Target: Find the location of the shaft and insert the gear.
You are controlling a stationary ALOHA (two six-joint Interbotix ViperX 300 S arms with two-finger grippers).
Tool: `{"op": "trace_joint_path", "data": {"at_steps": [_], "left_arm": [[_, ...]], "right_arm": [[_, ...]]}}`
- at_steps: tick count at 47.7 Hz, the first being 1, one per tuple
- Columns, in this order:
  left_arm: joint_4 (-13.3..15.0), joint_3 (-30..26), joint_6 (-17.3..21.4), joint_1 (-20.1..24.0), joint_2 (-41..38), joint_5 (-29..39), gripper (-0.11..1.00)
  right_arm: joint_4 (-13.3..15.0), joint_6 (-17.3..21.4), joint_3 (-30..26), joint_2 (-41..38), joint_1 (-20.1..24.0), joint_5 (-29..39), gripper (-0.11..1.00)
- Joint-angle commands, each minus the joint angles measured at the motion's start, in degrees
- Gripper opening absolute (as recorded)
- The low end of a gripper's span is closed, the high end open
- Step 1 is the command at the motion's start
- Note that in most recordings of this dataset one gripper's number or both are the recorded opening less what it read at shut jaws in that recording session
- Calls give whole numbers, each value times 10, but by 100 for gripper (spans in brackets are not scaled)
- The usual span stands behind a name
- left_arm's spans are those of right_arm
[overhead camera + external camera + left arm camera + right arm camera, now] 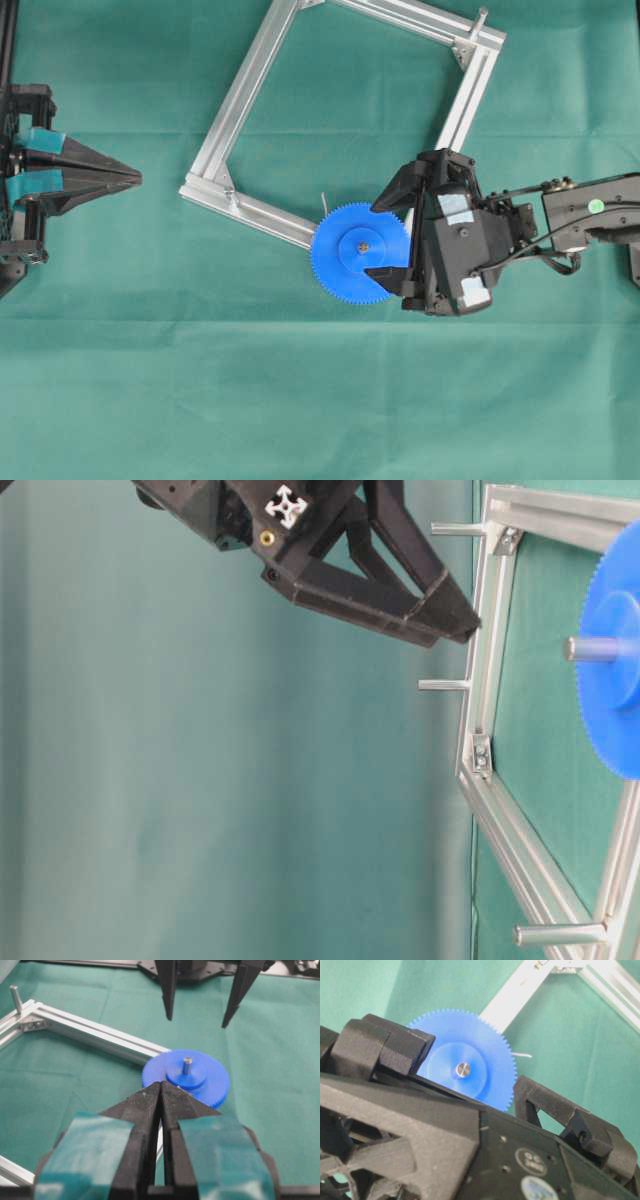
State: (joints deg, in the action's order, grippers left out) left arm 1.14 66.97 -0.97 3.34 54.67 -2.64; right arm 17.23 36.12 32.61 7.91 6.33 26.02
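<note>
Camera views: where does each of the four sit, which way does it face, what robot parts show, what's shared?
Overhead: above the table, facing down; frame, gear, both arms.
Table-level: low at the table's edge, image turned sideways; frame pegs, gear, one black gripper.
Left wrist: on the left arm, looking along the closed left gripper to the gear on the shaft, open jaws opposite.
Right wrist: on the right arm, looking past the open right gripper.
Shared: gear and frame, in all four.

One blue gear (358, 252), one aluminium frame (243, 100), four upright metal pins, two pincers.
</note>
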Motion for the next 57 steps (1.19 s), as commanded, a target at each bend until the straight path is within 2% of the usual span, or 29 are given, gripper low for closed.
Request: {"op": "trace_joint_path", "data": {"at_steps": [1,57], "left_arm": [[1,-6,0,2,-4,-3,1],[1,-5,0,2,-4,-2,1]], "right_arm": [[1,-1,-5,14,2,-1,89],[1,3,58,85,11,-1,89]]}}
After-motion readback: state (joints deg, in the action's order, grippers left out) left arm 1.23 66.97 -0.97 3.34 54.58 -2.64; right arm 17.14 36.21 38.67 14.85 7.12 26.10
